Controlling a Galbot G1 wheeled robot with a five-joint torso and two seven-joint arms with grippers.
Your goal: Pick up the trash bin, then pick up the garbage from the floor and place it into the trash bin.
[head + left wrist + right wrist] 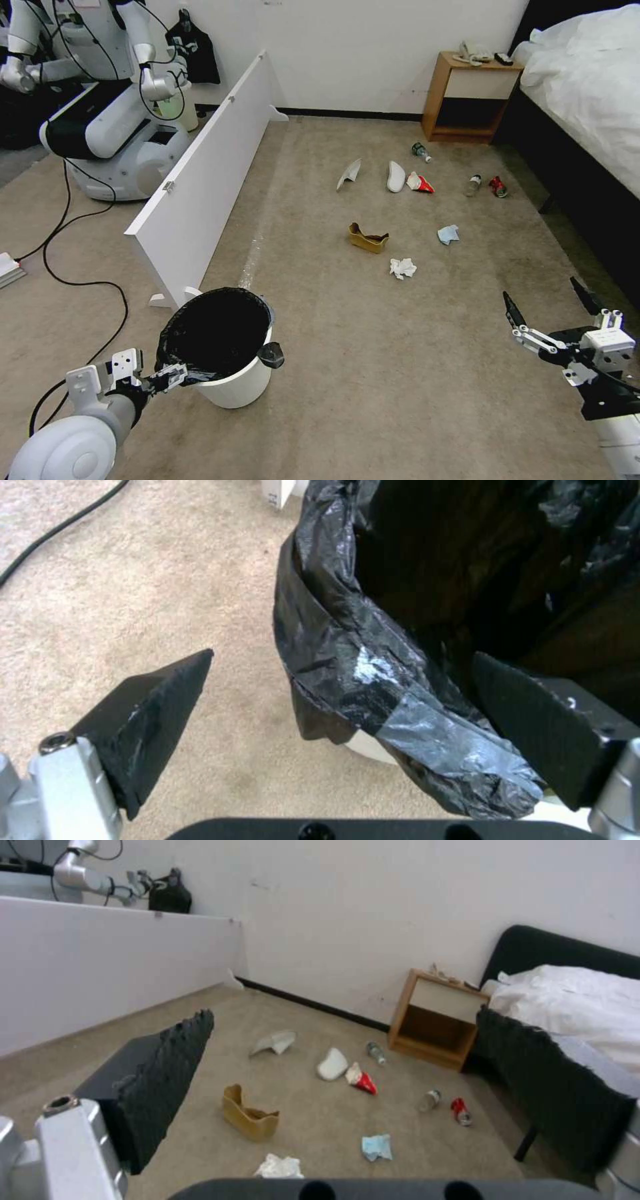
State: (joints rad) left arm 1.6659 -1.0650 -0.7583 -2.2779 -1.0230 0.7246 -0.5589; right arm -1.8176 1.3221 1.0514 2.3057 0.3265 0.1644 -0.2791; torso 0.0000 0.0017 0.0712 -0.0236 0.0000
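On the carpet at lower left, the trash bin stands upright, the left gripper spread around its bag-lined rim, not clenched. The right gripper hovers released at lower right, well apart from the crumpled tissue and cardboard scrap.

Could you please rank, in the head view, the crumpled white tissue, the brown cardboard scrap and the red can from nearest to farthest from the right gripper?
From the open right gripper, low on the robot's right:
1. Crumpled white tissue, on the carpet ahead and to its left.
2. Brown cardboard scrap, just beyond the tissue, further left.
3. Red can, farthest, ahead near the bed.
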